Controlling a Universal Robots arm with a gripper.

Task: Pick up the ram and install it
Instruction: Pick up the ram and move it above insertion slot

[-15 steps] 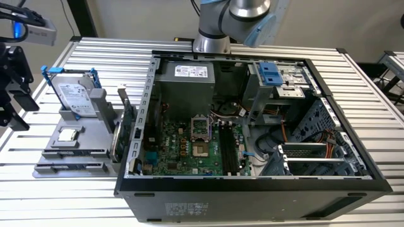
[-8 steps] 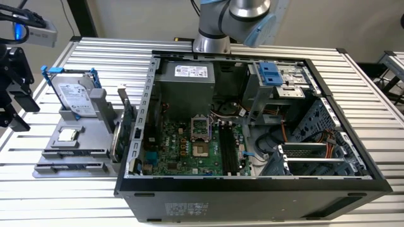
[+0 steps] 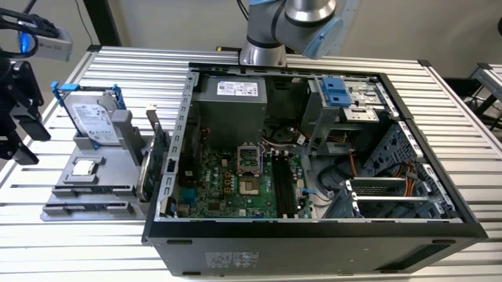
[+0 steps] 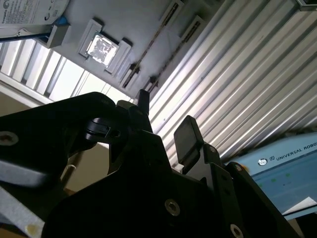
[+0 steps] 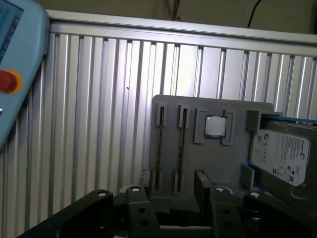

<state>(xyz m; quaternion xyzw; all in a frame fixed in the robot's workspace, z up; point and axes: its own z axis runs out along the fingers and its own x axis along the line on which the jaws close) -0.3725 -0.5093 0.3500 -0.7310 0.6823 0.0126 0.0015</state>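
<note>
The bench (image 5: pixel 99 124) lies below the jaws, and the open computer case (image 3: pixel 314 247) stands on it well apart from them, past the grey tray (image 5: pixel 213 106) just ahead of the jaws. On that tray the hard drive (image 5: pixel 280 156) sits off to one side of the jaws, while the ram (image 5: pixel 181 141), two thin sticks set on edge in neighbouring slots, shows in line with the gap between them, a square chip (image 5: pixel 215 126) near it. The jaws are released, gripping nothing and clear of the ram.

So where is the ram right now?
In the first wrist view, the ram stands in a slot of the grey holder, beside the processor chip.
</note>
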